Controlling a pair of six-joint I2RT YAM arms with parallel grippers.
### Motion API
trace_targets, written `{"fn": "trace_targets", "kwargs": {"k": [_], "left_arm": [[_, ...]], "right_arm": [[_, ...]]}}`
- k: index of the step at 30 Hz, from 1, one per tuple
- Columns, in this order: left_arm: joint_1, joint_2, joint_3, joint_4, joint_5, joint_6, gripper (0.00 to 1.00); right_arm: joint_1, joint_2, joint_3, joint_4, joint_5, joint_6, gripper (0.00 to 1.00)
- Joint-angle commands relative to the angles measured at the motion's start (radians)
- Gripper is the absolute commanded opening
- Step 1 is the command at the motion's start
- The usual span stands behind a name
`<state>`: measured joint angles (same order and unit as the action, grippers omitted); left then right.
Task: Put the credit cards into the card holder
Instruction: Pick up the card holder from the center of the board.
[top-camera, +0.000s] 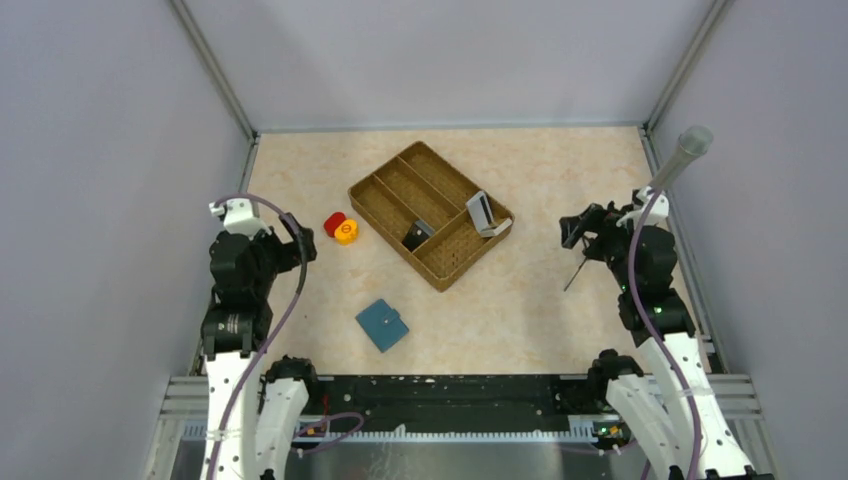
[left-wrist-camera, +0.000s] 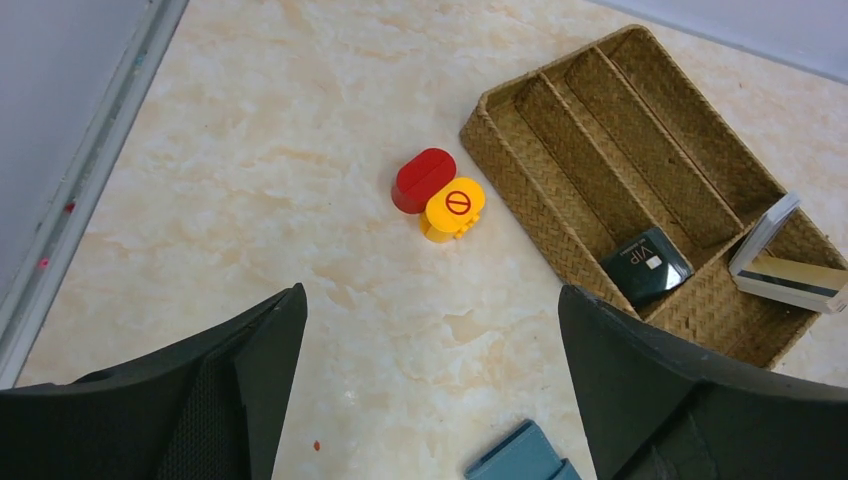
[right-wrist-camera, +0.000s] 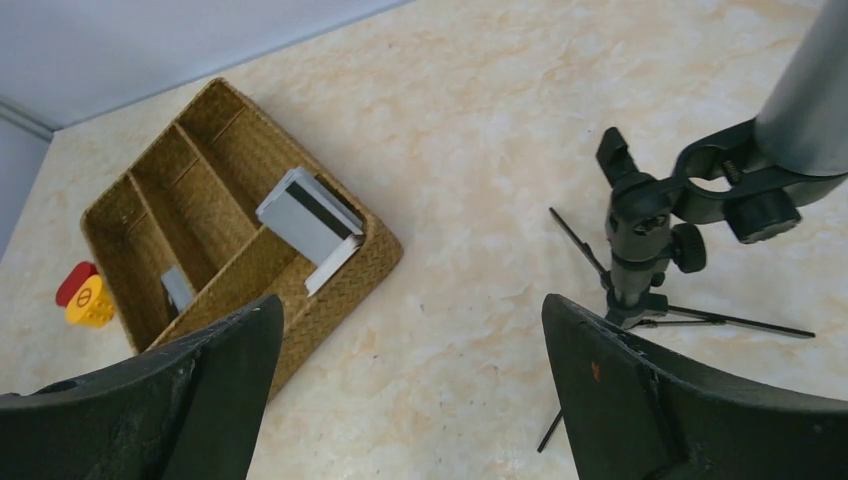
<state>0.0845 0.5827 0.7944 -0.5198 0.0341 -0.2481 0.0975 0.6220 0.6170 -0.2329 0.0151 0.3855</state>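
- Nothing of the task is showing as done yet. The credit cards (top-camera: 481, 213) are leaning together in the end compartment of the woven tray (top-camera: 385, 190), the one toward the table's (top-camera: 560, 320) right edge, propped against its wall.
- A dark card marked VIP (left-wrist-camera: 646, 264) is lying in the neighbouring compartment; it is probably another one waiting to be moved.
- The card holder (top-camera: 382, 325) is lying folded shut on the table, close to the near edge and left of centre, well apart from the tray. No card is sitting in it.
- By my judgement everything is remaining: opening the holder, lifting each card out of the tray, and sliding it into a slot.
- The left arm is sitting folded up along the table's left edge, its wrist looking down past the red and yellow pieces (top-camera: 341, 228). The left gripper (left-wrist-camera: 430, 300) is gaping wide and carrying nothing.
- The right arm is sitting folded near the right edge, beside a small tripod stand (right-wrist-camera: 640, 240). The right gripper (right-wrist-camera: 412, 305) is also spread wide and empty, facing the tray.
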Motion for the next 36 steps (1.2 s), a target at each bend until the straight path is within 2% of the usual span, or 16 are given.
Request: {"fn": "trace_targets", "kwargs": {"k": [1, 4, 7, 9, 14, 16, 21, 24, 26, 31, 36], "left_arm": [[0.004, 0.029, 0.000, 0.014, 0.048, -0.040, 0.99], [0.004, 0.089, -0.026, -0.024, 0.045, -0.102, 0.99], [-0.003, 0.173, -0.048, -0.045, 0.225, -0.144, 0.99], [-0.048, 0.190, -0.093, -0.004, 0.266, -0.204, 0.99], [-0.357, 0.163, -0.239, 0.110, 0.150, -0.395, 0.99], [-0.412, 0.160, -0.303, 0.153, 0.141, -0.465, 0.99], [-0.422, 0.120, -0.456, 0.222, 0.164, -0.619, 0.99], [-0.421, 0.063, -0.504, 0.204, 0.128, -0.659, 0.99], [-0.421, 0.031, -0.533, 0.206, 0.118, -0.678, 0.99], [-0.421, 0.049, -0.597, 0.253, 0.167, -0.736, 0.89], [-0.421, 0.058, -0.543, 0.125, 0.102, -0.695, 0.93]], "right_arm": [[-0.005, -0.004, 0.022, 0.057, -0.160, -0.025, 0.99], [-0.002, 0.024, 0.008, 0.090, -0.256, -0.018, 0.99], [0.038, 0.067, 0.017, 0.097, -0.327, -0.011, 0.98], [0.106, 0.093, 0.029, 0.095, -0.333, -0.012, 0.96], [0.390, 0.156, 0.045, 0.107, -0.237, 0.030, 0.86], [0.530, 0.194, 0.041, 0.117, -0.192, 0.056, 0.81], [0.798, 0.277, 0.014, 0.173, -0.054, 0.114, 0.73], [0.903, 0.364, 0.007, 0.254, -0.026, 0.143, 0.69], [0.941, 0.431, 0.008, 0.318, -0.028, 0.164, 0.67], [0.956, 0.606, -0.008, 0.527, -0.093, 0.229, 0.61], [0.983, 0.769, 0.041, 0.587, -0.113, 0.221, 0.56]]}}
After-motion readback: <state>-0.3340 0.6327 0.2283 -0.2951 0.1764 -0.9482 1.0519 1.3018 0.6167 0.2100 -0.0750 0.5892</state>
